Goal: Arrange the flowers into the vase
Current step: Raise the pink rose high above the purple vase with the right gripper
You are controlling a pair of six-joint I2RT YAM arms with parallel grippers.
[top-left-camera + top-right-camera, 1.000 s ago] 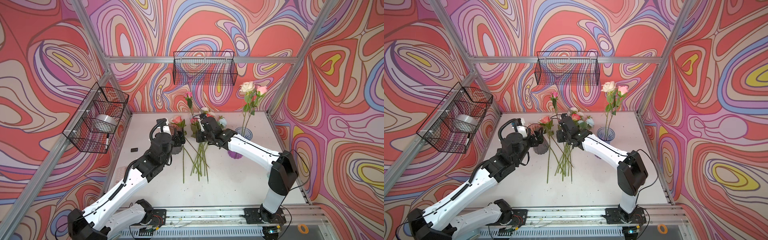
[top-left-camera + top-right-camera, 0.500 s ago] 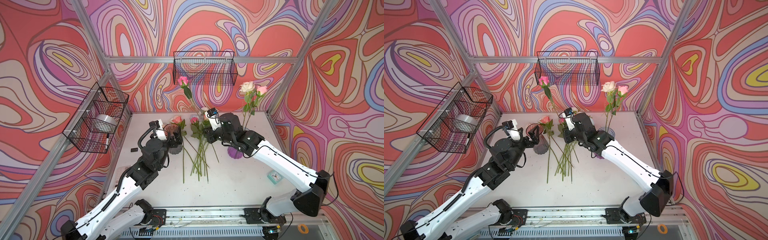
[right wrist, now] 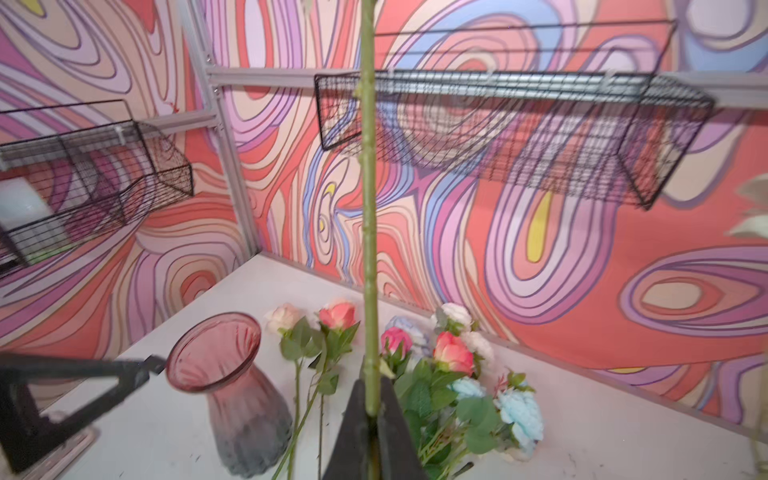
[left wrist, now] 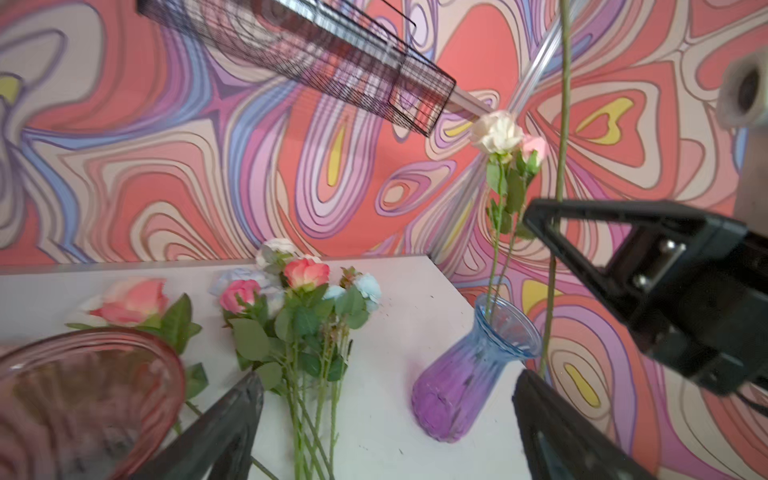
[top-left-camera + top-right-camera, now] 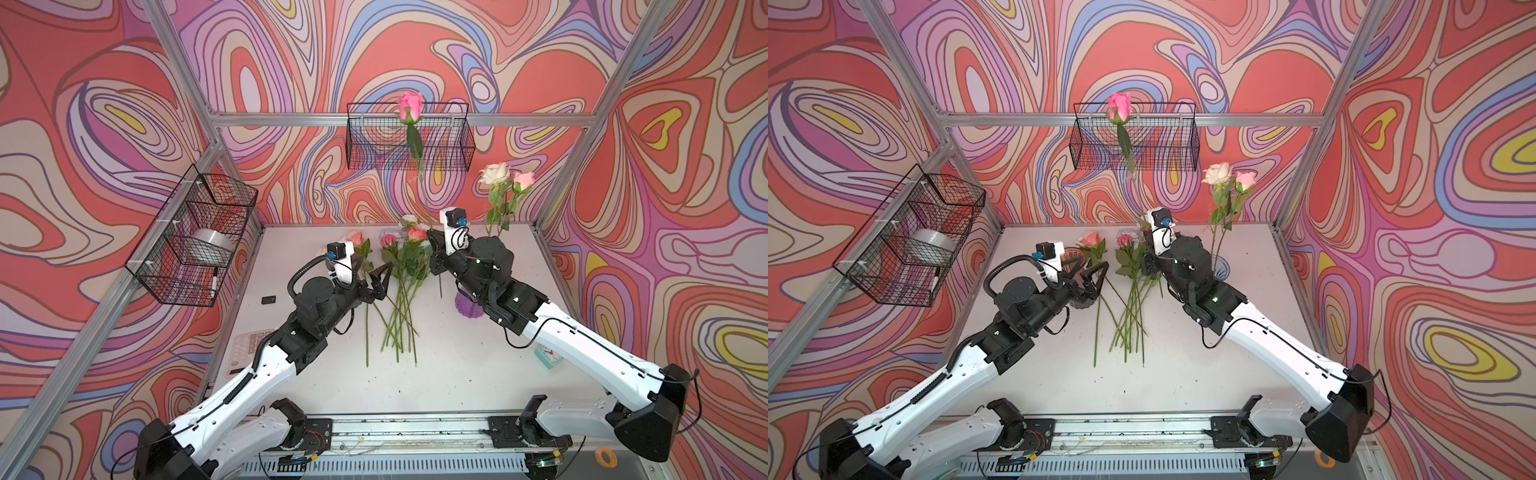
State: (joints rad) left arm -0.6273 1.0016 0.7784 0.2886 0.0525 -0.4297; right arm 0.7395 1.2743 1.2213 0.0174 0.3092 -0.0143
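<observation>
Your right gripper (image 3: 371,409) is clamped on the stem of a pink rose (image 5: 410,108), bloom toward 12 o'clock. The blue-purple vase (image 4: 469,382), at 3 o'clock of the loose flowers (image 5: 401,291), holds two roses (image 5: 494,173), cream and pale pink. Your left gripper (image 5: 384,280) gapes open by the pink vase (image 3: 232,395), at their 9 o'clock.

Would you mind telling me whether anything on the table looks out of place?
Yes: a small teal clock sits beside the right arm and a calculator lies partly under the left arm; neither belongs with the flowers.
</observation>
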